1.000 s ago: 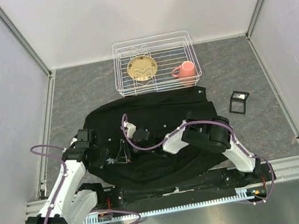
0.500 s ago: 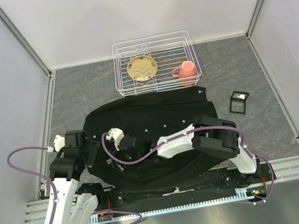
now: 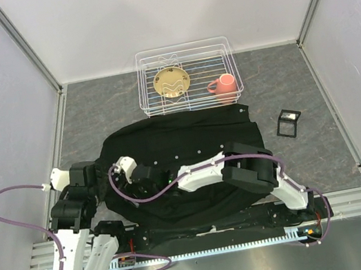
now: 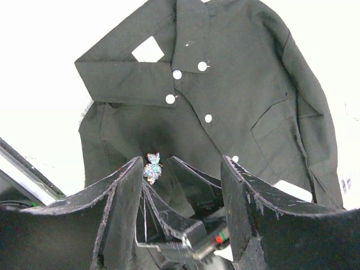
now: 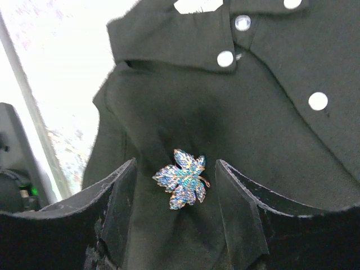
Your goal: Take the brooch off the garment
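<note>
The large black button-up shirt of soft cloth (image 3: 195,139) lies spread over the near middle of the grey desk (image 3: 298,86), its collar (image 5: 169,39) turned toward the left edge. The small leaf-like brooch (image 5: 181,178), bluish-silver with golden edging, is pinned to the chest just below the collar, at the part of the shirt closest to the near-left corner. In the top view it is too small to pick out under the arm.

The right pincer (image 5: 175,169) has its jaws apart, one on either side of the brooch and not touching it. The left pincer (image 4: 183,163) is also apart and empty. It sits at the shirt's left border and looks in at the same spot, but I cannot tell whether it touches the cloth.

The step in hand looks like the grasp itself. To do it well, the right jaws should come down just far enough to catch the ornament's raised edges. If they go deeper, they will likely pinch a fold of soft cloth along with it. The jaws should close centred, so the brooch does not tip or skid sideways.

The cloth is limp and will probably lift with the pin, so the left pincer would do best to press or grip the fabric just beside the brooch before any pull. The pin's direction is hidden, so the pull should start slow and low and then follow whichever way the brooch gives. The round white buttons (image 5: 225,58) nearby are well clear of the jaws.
</note>
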Robot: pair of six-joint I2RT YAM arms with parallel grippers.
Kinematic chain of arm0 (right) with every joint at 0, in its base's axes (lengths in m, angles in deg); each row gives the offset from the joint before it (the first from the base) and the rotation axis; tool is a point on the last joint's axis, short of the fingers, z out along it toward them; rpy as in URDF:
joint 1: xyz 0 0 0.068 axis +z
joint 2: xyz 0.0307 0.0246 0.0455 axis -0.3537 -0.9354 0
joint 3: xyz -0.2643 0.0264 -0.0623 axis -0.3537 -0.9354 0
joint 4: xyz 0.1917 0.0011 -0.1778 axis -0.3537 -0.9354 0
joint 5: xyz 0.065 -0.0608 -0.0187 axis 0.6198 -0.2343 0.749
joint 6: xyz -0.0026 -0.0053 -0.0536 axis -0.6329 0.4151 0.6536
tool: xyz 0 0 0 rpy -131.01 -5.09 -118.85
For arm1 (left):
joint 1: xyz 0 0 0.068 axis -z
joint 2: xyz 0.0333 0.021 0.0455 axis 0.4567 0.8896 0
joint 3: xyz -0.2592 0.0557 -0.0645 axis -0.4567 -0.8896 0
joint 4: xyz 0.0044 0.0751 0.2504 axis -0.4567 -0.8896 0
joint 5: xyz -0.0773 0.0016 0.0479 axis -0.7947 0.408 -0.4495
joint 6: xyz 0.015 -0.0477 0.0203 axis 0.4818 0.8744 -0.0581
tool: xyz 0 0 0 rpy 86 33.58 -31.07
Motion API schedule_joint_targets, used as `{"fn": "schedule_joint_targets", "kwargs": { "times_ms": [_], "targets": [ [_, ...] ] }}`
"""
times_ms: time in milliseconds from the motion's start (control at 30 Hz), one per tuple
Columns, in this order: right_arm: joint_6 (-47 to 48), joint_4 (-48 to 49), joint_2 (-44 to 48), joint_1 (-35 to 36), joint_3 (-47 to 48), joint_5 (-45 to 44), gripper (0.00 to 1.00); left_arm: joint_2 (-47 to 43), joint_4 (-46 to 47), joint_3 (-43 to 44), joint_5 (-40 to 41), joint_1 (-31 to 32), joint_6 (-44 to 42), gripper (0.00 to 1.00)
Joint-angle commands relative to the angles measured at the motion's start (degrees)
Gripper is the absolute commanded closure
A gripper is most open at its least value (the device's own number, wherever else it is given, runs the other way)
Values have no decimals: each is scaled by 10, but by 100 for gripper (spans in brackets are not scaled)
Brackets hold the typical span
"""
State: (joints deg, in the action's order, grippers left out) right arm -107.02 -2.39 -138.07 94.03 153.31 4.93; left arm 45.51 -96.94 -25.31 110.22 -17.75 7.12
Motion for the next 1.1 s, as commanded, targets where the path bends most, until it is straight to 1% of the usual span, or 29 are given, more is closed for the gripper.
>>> {"fn": "schedule_joint_targets", "kwargs": {
  "times_ms": [0, 133, 200, 267, 333, 500, 567, 600, 767, 833, 933, 967, 1067],
  "targets": [
    [2, -7, -26, 5, 20, -16, 36, -4, -9, 15, 34, -3, 2, 36],
    [-5, 0, -25, 4, 7, -21, 38, -5, -9, 6, 28, -3, 4, 36],
    [-10, 3, -24, 4, 2, -27, 44, -4, -5, -4, 22, -3, 6, 36],
    [-17, 10, -21, 4, -7, -32, 49, 2, 2, -15, 4, -3, 9, 42],
    [-30, 24, -15, 3, -20, -33, 51, 14, 25, -38, -22, -3, 8, 45],
    [-67, 60, 4, 2, -49, -38, 57, 65, 53, -67, -43, -3, 16, 50],
    [-88, 75, 10, 2, -68, -38, 60, 81, 81, -73, -49, -3, 14, 51],
    [-97, 87, 15, 2, -74, -43, 60, 103, 91, -80, -52, -4, 14, 52],
    [-145, 115, 26, -11, -109, -38, 68, 163, 134, -92, -76, -8, 7, 63],
    [-156, 129, 29, -15, -123, -26, 67, 176, 142, -105, -77, -9, 6, 69],
    [-177, 156, 30, -27, -142, 4, 62, 172, 161, -128, -81, -9, 4, 74],
    [-183, 161, 30, -32, -146, 10, 60, 172, 164, -135, -85, -9, 8, 75],
    [-205, 189, 33, -41, -162, 36, 60, 178, 178, -160, -103, -10, 16, 75]
  ]
}}
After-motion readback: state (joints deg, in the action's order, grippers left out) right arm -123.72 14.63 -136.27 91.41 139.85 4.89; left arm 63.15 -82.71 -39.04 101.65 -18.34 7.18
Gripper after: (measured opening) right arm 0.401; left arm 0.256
